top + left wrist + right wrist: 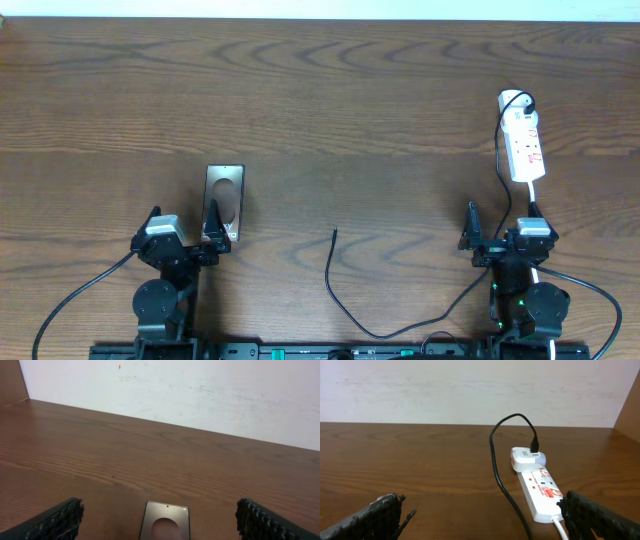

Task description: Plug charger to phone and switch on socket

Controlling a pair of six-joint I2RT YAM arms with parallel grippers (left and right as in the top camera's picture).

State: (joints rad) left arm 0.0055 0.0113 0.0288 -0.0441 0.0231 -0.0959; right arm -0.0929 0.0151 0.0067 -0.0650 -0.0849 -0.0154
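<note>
The phone (224,197) lies flat on the table at the left, mirrored back up with an oval mark. In the left wrist view the phone (165,521) lies just ahead, between my fingers. My left gripper (183,222) is open and empty, its right finger over the phone's near edge. The socket (524,145) is a white power strip at the right; it also shows in the right wrist view (539,491). The charger cable (328,275) runs from a white adapter (525,458) past my right arm, its tip free at mid-table. My right gripper (500,222) is open and empty, just short of the socket.
The strip's white cord (536,188) runs back under my right arm. A pale wall (470,390) borders the far table edge. Black arm cables (70,300) trail off both bases at the near edge.
</note>
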